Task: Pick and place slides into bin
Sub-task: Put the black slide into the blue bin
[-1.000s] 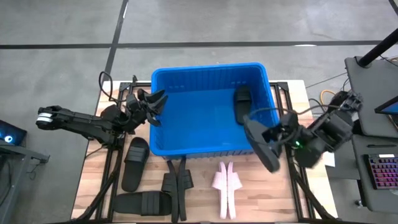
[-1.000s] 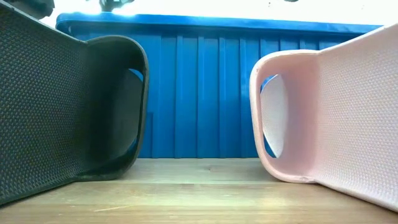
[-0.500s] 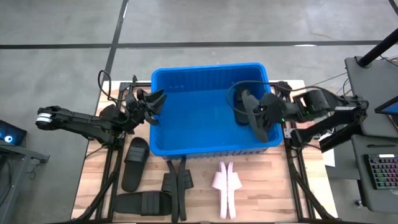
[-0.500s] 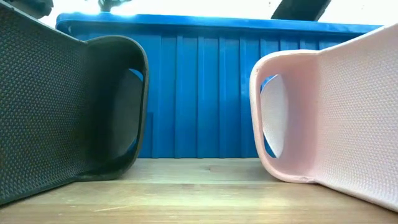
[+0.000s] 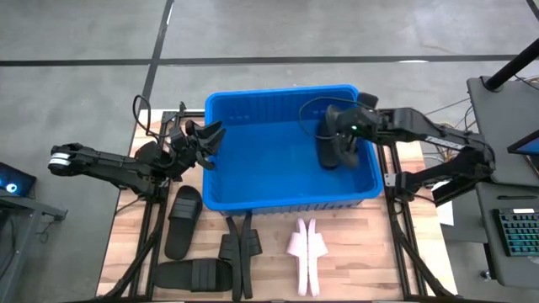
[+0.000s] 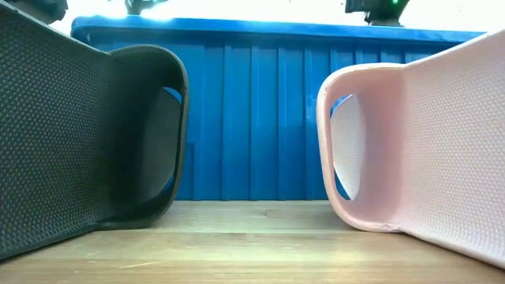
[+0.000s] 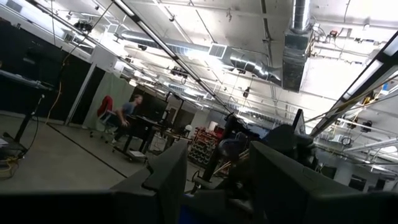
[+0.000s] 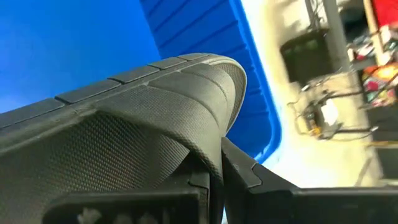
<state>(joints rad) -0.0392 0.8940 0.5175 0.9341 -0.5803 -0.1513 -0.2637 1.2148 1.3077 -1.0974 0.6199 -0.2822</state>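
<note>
The blue bin stands in the middle of the table. My right gripper reaches over its right part, shut on a black slide, which shows close up in the right wrist view. In the high view this slide merges with another dark slide lying in the bin. My left gripper is held part open over the bin's left rim, with nothing between its fingers. More black slides and a pink pair lie on the table in front of the bin. My right gripper pinches a thin edge of the black slide between its two shut fingers; whether that edge belongs to the strap or the sole, I cannot tell. The fingers slant down into the bin from its right side. Whether the slide rests on the bin's floor does not show.
A black slide lies at the near left, and a black pair stands on edge beside the pink pair. In the low view a black slide and a pink one stand before the bin's wall. A desk with a keyboard is at the right.
My right gripper has swung from the bin's near right corner toward the far edge and left, over the rim, rolling its wrist as it went. The black slide went with it, from outside the bin to inside its right part.
</note>
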